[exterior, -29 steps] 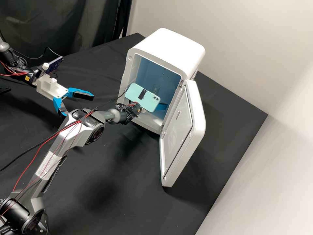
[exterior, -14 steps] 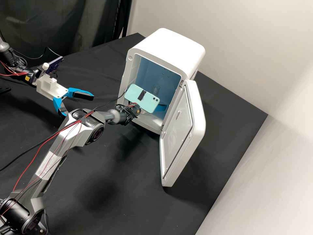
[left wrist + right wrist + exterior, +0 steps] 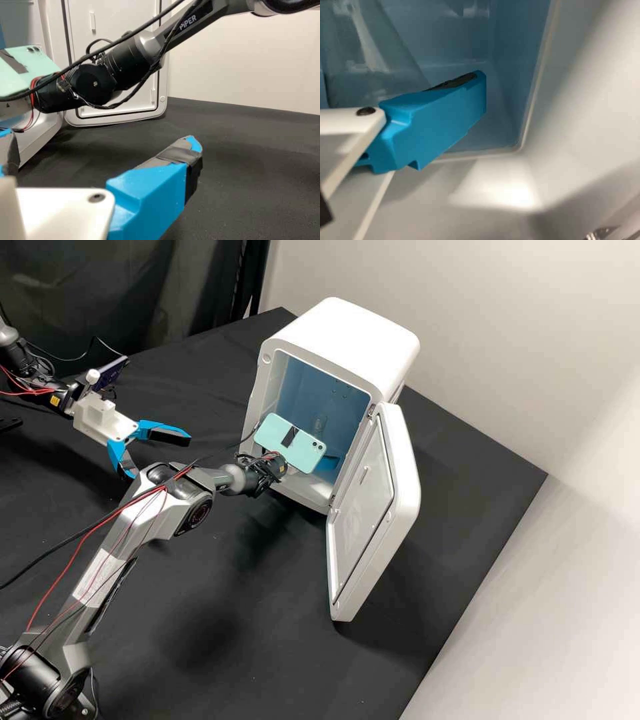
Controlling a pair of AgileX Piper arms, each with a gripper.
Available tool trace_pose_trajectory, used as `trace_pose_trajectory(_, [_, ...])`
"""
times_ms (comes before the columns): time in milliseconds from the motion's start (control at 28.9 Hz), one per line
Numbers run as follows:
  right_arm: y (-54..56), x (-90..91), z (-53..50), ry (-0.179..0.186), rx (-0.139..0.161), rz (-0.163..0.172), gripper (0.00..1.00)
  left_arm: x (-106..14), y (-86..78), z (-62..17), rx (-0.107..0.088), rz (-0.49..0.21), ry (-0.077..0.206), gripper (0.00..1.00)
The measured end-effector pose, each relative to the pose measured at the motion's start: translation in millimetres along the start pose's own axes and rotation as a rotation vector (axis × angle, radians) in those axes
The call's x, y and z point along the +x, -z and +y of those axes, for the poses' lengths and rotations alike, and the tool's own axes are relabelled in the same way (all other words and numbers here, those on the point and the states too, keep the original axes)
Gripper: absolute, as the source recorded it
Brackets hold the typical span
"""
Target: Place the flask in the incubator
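Two grippers to check. Left gripper [image 3: 157, 453]: spread wide, holding nothing, above bench [image 3: 233, 587], well apart from incubator [image 3: 347, 340]. Right gripper [image 3: 415, 110]: inside incubator past open door [image 3: 373, 507], hidden behind phone [image 3: 291, 442] in high view, cut off at edge in wrist view; cannot tell opening or load. Flask [image 3: 323, 420]: faint clear shape near blue rear wall, outline hard to make out.

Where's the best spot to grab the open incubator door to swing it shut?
Probably its free upright edge, opposite the hinge, approached from the bench's near side: the door stands wide open, and that edge is thin, exposed and gives the most leverage.
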Motion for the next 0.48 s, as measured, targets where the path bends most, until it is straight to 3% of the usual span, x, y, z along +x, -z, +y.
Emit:
trace_pose_trajectory(173, [-0.6, -9.6, 0.8, 0.012, 0.036, 0.006, 1.0, 0.0, 0.0, 0.0, 0.0, 0.0, 0.0, 1.0])
trace_pose_trajectory(311, [-0.8, -22.5, 9.1, -0.012, 0.097, 0.024, 1.0, 0.0, 0.0, 0.0, 0.0, 0.0, 0.0, 1.0])
trace_pose_trajectory(484, [-3.0, -41.4, 16.3, -0.047, 0.152, 0.057, 1.0, -0.2, -0.3, 0.7, 0.001, -0.001, -0.002, 1.0])
